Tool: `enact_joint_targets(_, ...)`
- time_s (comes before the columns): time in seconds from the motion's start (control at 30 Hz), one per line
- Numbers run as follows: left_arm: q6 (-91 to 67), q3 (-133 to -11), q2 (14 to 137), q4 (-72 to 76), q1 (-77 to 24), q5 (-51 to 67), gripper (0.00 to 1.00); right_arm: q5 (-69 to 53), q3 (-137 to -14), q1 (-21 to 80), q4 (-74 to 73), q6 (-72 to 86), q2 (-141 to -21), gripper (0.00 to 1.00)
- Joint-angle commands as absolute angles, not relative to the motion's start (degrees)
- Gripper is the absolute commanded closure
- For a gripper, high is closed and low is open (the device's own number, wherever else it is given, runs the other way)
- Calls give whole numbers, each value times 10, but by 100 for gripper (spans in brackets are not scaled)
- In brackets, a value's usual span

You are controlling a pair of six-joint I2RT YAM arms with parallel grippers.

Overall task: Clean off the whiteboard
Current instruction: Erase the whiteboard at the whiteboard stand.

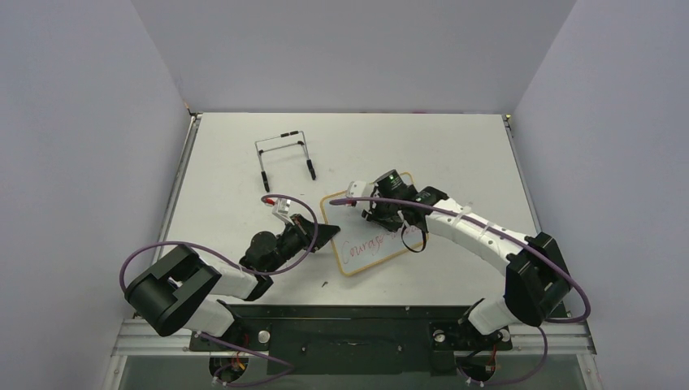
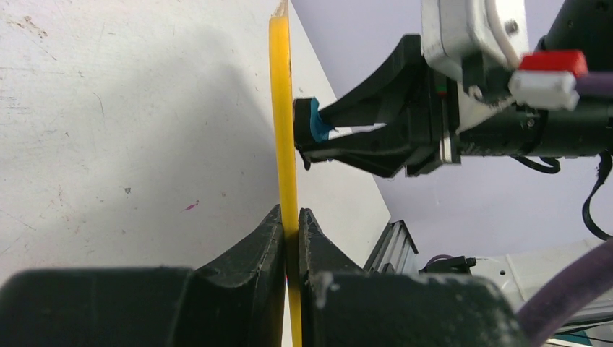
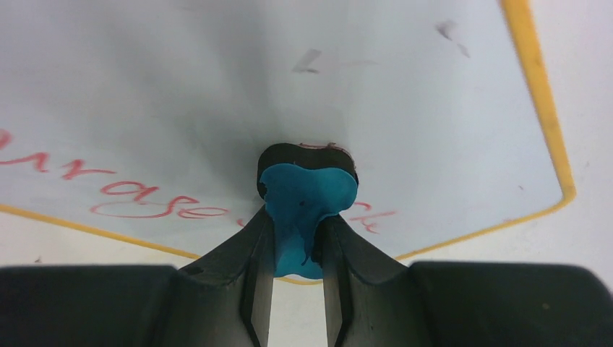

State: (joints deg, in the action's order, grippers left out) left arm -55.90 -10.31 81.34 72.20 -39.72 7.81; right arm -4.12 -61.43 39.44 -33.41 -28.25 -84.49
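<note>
1. The wiping step is in hand. The small white rectangular whiteboard with a thin yellow frame [image 1: 370, 253] is held above the pale grey table [image 1: 455, 154], about mid-table and nearer than the black wire easel stand [image 1: 284, 154].
2. The left gripper [image 1: 329, 231] pinches the board's left edge, apparently to steady it. The right gripper [image 1: 379, 216] is clamped on a small blue bone-shaped eraser [image 3: 307, 195] and presses its dark pad to the board.
3. The far part of the board looks clean. The red handwritten line [image 1: 366, 246] along the near side is unwiped, so the job seems partly done.
4. The next move calls for sweeping the eraser nearward and leftward across the writing, with firm pressure and the left grip unrelaxed.
5. Only the left wrist view shows the frame edge-on between the left fingers [image 2: 271, 238]. Only the right wrist view shows the pad's contact. The top view alone gives the layout.
</note>
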Motion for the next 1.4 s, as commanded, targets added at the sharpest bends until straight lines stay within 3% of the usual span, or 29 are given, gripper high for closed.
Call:
enact_joint_targets(0.0, -556, -124, 805, 808, -407, 110, 100, -122, -618, 447, -359, -322, -826, 100)
enact_joint_targets(0.4, -545, -133, 801, 792, -409, 121, 100, -39, -607, 369, -294, -253, -833, 100)
enact_joint_targets(0.67, -541, -127, 790, 790, -409, 118, 100, -159, -613, 445, -370, -331, -832, 100)
enact_joint_targets(1.0, -534, -133, 792, 781, -408, 123, 100, -34, -606, 369, -297, -260, -836, 100)
enact_joint_targets(1.37, -533, -121, 780, 786, -408, 114, 100, -121, -609, 446, -375, -346, -848, 100)
